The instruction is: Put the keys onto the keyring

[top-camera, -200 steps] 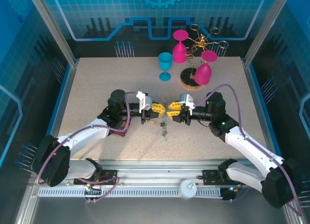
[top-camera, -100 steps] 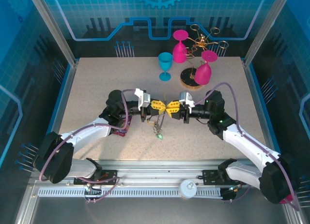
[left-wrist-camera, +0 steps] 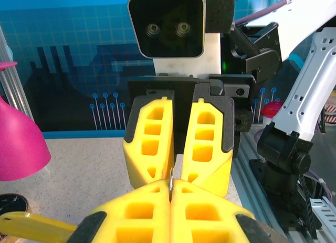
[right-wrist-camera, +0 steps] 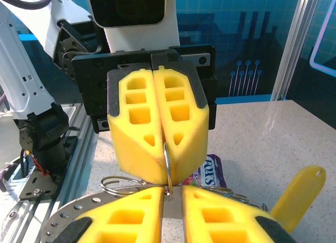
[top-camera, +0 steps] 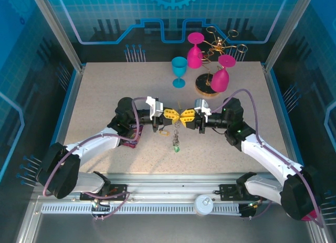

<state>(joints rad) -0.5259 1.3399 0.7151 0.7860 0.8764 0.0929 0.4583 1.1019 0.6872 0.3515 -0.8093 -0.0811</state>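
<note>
Top external view first: nearest the arm bases, a small bunch of keys with a green tag is hanging below the two pincers, over the speckled desk. Whether its lowest end is touching the desk cannot be told.

Just beyond, the left pincer and right pincer are standing tip to tip in mid-air.

From the right wrist, the right pincer is slightly open over the flat grey keyring. The plate is showing in the slit between its yellow fingers, with its pierced rim spreading out to the left. Facing it, the left pincer is squeezing shut on a thin wire loop, which is standing upright at the ring's edge.

My reading is that the task is mid-way. Some keys are probably hanging from the ring already, and one loop is now being worked on.

A yellow tag is poking up beside the ring (attached or loose, I cannot say). How many keys are on the ring, and whether any remain on the desk, is too small to judge. The arms are hiding the desk beneath them, and a sweet packet is half covered behind the fingers.

Farthest back, a teal glass and a gold rack with pink glasses are standing well apart from the work.
</note>
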